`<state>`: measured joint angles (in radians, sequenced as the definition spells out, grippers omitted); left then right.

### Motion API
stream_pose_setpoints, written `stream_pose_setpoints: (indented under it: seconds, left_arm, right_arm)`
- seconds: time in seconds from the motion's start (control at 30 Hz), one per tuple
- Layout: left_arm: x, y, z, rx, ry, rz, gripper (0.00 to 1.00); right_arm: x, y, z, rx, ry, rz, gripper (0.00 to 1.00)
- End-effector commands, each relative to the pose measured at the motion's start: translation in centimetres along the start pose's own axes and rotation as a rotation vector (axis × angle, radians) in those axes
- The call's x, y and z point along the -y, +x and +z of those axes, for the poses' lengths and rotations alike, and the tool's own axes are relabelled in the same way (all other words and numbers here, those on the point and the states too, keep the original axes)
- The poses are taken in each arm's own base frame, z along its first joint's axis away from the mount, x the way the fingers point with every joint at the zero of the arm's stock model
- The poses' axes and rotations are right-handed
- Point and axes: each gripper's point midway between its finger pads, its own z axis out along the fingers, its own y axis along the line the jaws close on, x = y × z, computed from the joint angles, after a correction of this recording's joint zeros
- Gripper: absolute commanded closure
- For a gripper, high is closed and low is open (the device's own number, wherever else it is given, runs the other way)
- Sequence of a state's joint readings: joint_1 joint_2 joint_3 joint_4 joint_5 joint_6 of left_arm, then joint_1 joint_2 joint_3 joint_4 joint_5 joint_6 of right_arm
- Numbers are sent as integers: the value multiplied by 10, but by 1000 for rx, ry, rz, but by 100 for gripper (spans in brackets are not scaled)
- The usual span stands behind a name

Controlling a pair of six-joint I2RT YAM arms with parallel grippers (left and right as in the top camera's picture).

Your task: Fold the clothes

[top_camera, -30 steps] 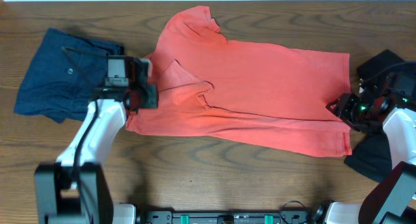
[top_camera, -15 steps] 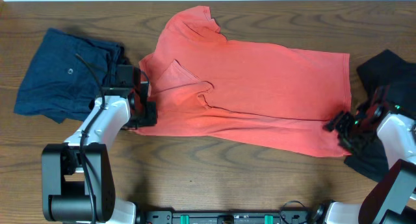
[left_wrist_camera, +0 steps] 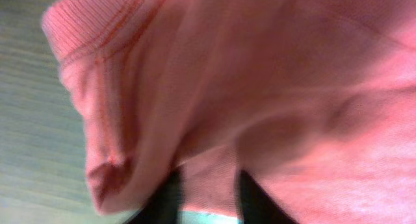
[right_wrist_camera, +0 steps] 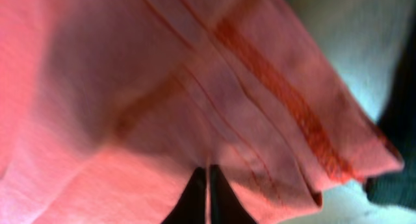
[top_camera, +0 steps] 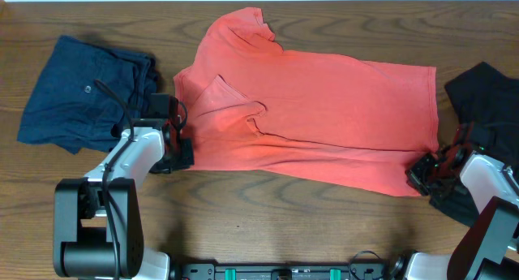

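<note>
Overhead: the coral T-shirt (top_camera: 324,109) lies spread on the counter (top_camera: 268,215), with the left claw (top_camera: 177,150) and right claw (top_camera: 420,174) at its near corners. Left wrist: the fingers (left_wrist_camera: 168,201) straddle a fold, not yet gripping it, though the view is blurred. Right wrist: the fingers (right_wrist_camera: 192,199) are pinched on the hem; so thin a bite could slip on lifting.

Coral T-shirt (top_camera: 324,109) — matt knit cloth, ribbed stitched hems; table (top_camera: 243,215) — grained wood, low sheen.

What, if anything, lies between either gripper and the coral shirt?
Nothing visible. The left gripper and right gripper each sit at a near corner of the coral-red T-shirt; both wrist views show its cloth at the fingers.
</note>
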<state>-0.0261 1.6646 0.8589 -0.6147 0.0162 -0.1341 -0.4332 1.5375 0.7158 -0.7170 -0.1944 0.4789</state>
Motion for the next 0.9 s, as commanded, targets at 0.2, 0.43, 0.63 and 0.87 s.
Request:
stream_pose_setpoints:
  seconds: [0.2, 0.43, 0.63, 0.87]
  left_arm:
    - [-46, 47, -2, -173, -121, -224, 91]
    - [-48, 43, -19, -123, -93, -234, 77]
    - [-40, 22, -34, 1, -25, -239, 33]
    - [-30, 14, -25, 16, 32, -239, 27]
  right_arm:
    - [39, 16, -14, -14, 155, 137, 99]
    - [16, 16, -36, 39, 19, 11, 69]
    - [24, 19, -36, 43, 59, 91, 24]
    - [28, 9, -16, 60, 74, 163, 34]
